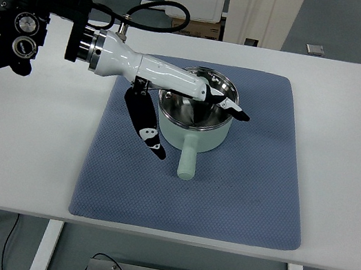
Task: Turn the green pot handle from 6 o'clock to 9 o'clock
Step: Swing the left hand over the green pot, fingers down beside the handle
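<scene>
A pale green pot (204, 138) with a shiny steel inside stands on the blue mat (239, 201), a little left of the mat's middle. Its handle (187, 161) points straight toward the near edge, at 6 o'clock. My left hand (199, 130) reaches in from the upper left and straddles the pot. The thumb (146, 129) hangs down outside the pot's left wall, just left of the handle's root. The other fingers (231, 107) lie across the opening to the right rim. The fingers are spread and I see no grip on the pot.
The mat lies on a white table (355, 138). My black left arm sits at the table's left edge, with a black cable (162, 7) looping behind the arm. A cardboard box (203, 28) stands beyond the far edge.
</scene>
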{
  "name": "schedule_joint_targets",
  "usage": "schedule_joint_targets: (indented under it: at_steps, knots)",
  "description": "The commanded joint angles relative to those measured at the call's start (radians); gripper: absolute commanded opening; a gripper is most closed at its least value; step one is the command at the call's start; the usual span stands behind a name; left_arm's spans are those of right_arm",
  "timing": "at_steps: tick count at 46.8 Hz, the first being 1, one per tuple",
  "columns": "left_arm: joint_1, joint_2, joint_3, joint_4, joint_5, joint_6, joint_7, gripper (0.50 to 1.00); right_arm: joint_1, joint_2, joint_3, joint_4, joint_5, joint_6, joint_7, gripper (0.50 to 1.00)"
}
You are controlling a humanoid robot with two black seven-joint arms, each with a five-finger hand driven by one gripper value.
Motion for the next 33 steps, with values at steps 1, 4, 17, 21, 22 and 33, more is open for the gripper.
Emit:
schedule_joint_targets:
  at_steps: [1,4,17,21,22,33]
  knots:
    - [-0.020,-0.014,0.000,0.001,0.038,0.000,0.001,1.000,-0.002,0.000,0.000,0.000,0.000,0.000,0.000,1.000]
    - [-0.023,-0.038,0.000,0.003,0.061,0.000,0.003,1.000,0.000,0.000,0.000,0.000,0.000,0.000,0.000,1.000]
    - [-0.020,-0.063,0.027,0.005,0.177,0.000,0.005,1.000,0.000,0.000,0.000,0.000,0.000,0.000,0.000,1.000]
    - [-0.021,-0.072,0.046,0.005,0.184,0.000,0.005,1.000,-0.002,0.000,0.000,0.000,0.000,0.000,0.000,1.000]
    - [-0.021,-0.074,0.050,0.005,0.186,0.000,0.005,1.000,-0.002,0.000,0.000,0.000,0.000,0.000,0.000,1.000]
    - [-0.026,-0.089,0.096,0.005,0.247,0.000,0.005,1.000,-0.002,0.000,0.000,0.000,0.000,0.000,0.000,1.000]
